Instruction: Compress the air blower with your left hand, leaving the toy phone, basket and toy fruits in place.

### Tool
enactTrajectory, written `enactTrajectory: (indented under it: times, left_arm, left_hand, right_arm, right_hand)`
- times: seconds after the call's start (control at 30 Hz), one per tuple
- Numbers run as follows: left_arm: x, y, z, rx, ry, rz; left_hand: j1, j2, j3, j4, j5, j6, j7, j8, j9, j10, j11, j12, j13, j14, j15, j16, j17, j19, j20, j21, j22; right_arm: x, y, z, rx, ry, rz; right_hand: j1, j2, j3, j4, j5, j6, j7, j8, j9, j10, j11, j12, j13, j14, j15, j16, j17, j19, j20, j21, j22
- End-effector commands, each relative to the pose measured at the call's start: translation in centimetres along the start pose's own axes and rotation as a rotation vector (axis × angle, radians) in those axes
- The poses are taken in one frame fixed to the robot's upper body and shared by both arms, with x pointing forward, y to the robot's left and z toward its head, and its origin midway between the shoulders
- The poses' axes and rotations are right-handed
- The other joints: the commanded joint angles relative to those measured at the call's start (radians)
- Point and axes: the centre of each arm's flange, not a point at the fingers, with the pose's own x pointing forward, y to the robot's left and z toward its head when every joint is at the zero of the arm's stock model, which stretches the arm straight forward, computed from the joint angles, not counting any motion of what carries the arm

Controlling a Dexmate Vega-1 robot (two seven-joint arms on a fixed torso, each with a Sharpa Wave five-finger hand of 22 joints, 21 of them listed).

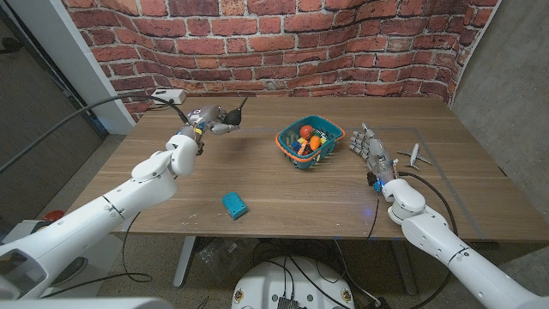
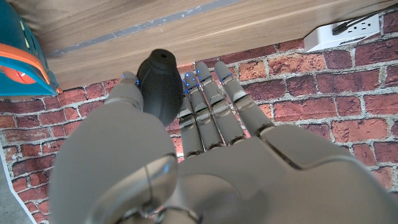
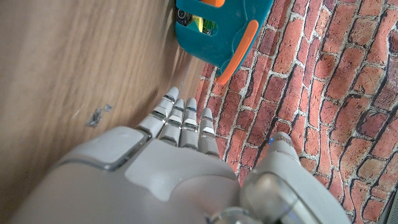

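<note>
I had the black rubber air blower (image 2: 160, 84) in my left hand (image 1: 204, 119), lifted left of the teal plastic basket (image 1: 310, 146). Right hand (image 1: 369, 151) waited beside the basket, fingers apart, grasping nothing. Next, I judged, a firm squeeze.

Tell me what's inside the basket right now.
The basket holds toy fruits: a red piece, orange pieces and something yellow-green. Whatever lies under them is covered, and the basket's near wall hides the bottom.
</note>
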Motion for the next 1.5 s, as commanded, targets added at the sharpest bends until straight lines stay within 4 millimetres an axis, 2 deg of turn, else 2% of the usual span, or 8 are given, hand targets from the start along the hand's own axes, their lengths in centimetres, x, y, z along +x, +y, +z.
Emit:
enactTrajectory:
  times: [0.03,0.37,0.67,0.8,0.9,1.1,1.5]
  left_arm:
    - [1.5,-0.8,0.5,0.072,-0.011,-0.068]
    - [2.6,-2.8,0.6,0.115,-0.019,-0.139]
    - [2.5,-3.1,1.7,0.294,-0.004,-0.131]
    - [2.5,-3.2,1.9,0.335,0.001,-0.129]
    - [2.6,-3.3,2.0,0.362,0.011,-0.132]
    - [3.0,-4.0,2.0,0.372,0.009,-0.159]
    - [3.7,-5.8,2.9,0.392,-0.038,-0.224]
  left_hand:
    - [-0.003,0.001,-0.005,0.000,0.005,0.000,-0.001,-0.004,0.004,-0.004,0.002,0.001,0.002,-0.009,-0.026,0.004,0.002,-0.004,-0.014,-0.004,0.002]
    - [-0.008,-0.004,-0.008,0.001,0.007,-0.002,-0.005,-0.002,0.004,-0.010,-0.002,0.001,0.002,-0.019,-0.028,0.003,0.002,-0.007,-0.015,-0.007,0.002]
    - [-0.015,-0.011,-0.013,0.002,0.011,-0.027,-0.011,-0.006,0.004,-0.033,-0.011,-0.002,0.002,-0.063,-0.030,-0.004,0.002,-0.032,-0.016,-0.020,0.003]
    - [-0.022,-0.016,-0.018,0.004,0.013,-0.044,-0.023,-0.009,0.004,-0.051,-0.015,-0.004,0.002,-0.076,-0.031,-0.002,0.003,-0.041,-0.015,-0.026,0.003]
    - [-0.026,-0.018,-0.021,0.005,0.014,-0.048,-0.022,-0.008,0.004,-0.062,-0.015,-0.005,0.003,-0.085,-0.030,-0.002,0.003,-0.049,-0.016,-0.030,0.003]
    - [-0.035,-0.022,-0.026,0.008,0.017,-0.071,-0.031,-0.011,0.004,-0.083,-0.018,-0.007,0.003,-0.112,-0.031,-0.004,0.004,-0.065,-0.018,-0.039,0.003]
    - [-0.044,-0.027,-0.033,0.011,0.022,-0.100,-0.032,-0.012,0.004,-0.112,-0.027,-0.007,0.003,-0.150,-0.033,-0.005,0.004,-0.081,-0.012,-0.049,0.003]
  right_arm:
    - [-0.4,0.1,-0.1,0.001,0.001,-0.004]
    - [-0.7,0.2,-0.2,0.002,0.004,-0.004]
    - [-0.8,0.4,-0.1,0.000,0.005,-0.003]
    - [-0.9,0.3,-0.2,0.001,0.005,-0.004]
    - [-1.0,0.3,-0.2,0.002,0.004,-0.006]
    - [-1.1,0.3,-0.3,0.003,0.008,-0.010]
    - [-1.1,0.2,-0.4,0.001,0.014,-0.011]
  right_hand:
    - [0.003,0.013,0.002,-0.003,-0.003,0.008,0.003,0.000,0.004,0.008,0.002,-0.003,0.002,0.011,0.001,-0.001,0.002,0.007,0.002,-0.005,0.006]
    - [0.003,0.014,0.003,-0.003,-0.003,0.008,0.005,0.000,0.004,0.008,0.001,-0.003,0.002,0.012,0.001,-0.001,0.002,0.008,0.002,-0.007,0.006]
    - [0.004,0.014,0.003,-0.004,-0.003,0.009,0.004,0.000,0.004,0.009,0.001,-0.003,0.002,0.012,0.000,-0.001,0.002,0.010,0.002,-0.009,0.006]
    - [0.004,0.014,0.003,-0.004,-0.003,0.008,0.004,0.000,0.004,0.009,0.002,-0.003,0.002,0.012,0.000,-0.001,0.002,0.010,0.002,-0.010,0.006]
    - [0.004,0.014,0.002,-0.004,-0.003,0.009,0.005,0.000,0.004,0.010,0.002,-0.003,0.002,0.012,0.001,-0.001,0.002,0.011,0.002,-0.010,0.006]
    - [0.004,0.014,0.002,-0.004,-0.003,0.008,0.004,0.000,0.004,0.009,0.002,-0.003,0.002,0.012,-0.001,-0.001,0.002,0.012,0.002,-0.011,0.006]
    - [0.004,0.015,0.002,-0.004,-0.003,0.010,0.004,0.000,0.004,0.010,0.001,-0.003,0.002,0.011,0.000,-0.002,0.002,0.013,0.003,-0.014,0.006]
